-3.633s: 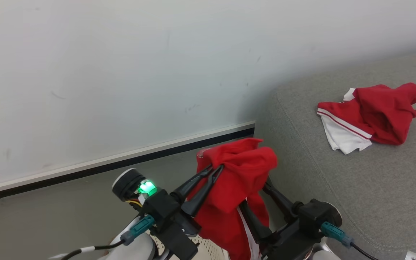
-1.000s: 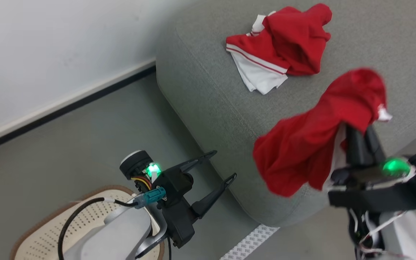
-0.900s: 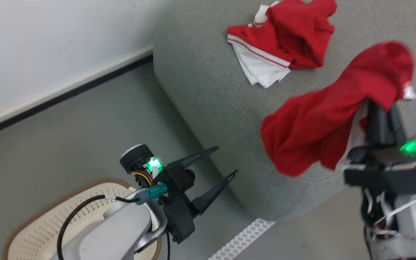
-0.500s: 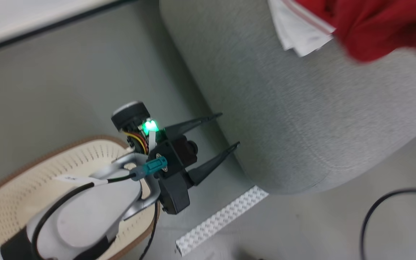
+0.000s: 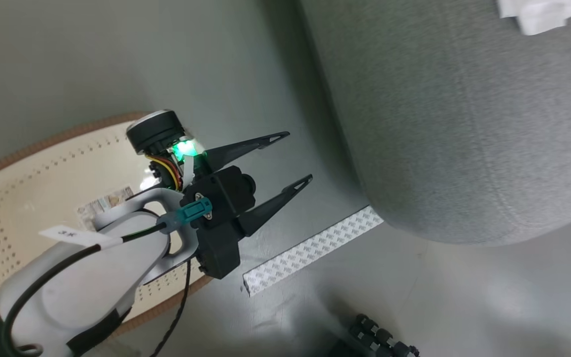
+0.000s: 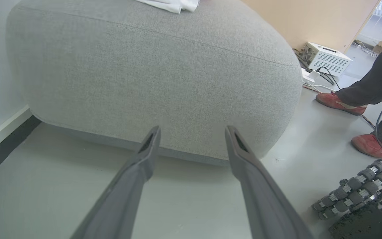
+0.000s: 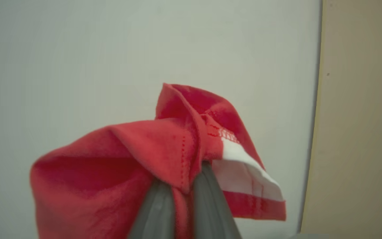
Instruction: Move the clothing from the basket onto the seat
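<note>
Two long dark fingers of the right gripper were pressed together on a soft red garment with a white band. They pinched it at a fold by a stitched edge, and the rest hung down loose on both sides. Behind it was a pale wall, so I could not tell if the cloth was over the big grey woven-fabric sofa yet.

The left gripper had its fingers wide apart and held nothing. It hung above the grey floor, between the cream plastic laundry basket with small holes and a brown rim and the side of the sofa. The left arm hid part of the basket, so I could not tell if more clothes were left inside. A bit of white cloth lay on top of the sofa.

If the right fingers let go too soon, the red garment would likely fall on the floor and not on the sofa. The pinch was on a small fold, so a fast swing might make the cloth slip out. The open left fingers pointed at the sofa's side and were near it; a turn of the body could bump them into it. A person's feet in red shoes stood near the sofa's corner, so a wide swing might come close.
</note>
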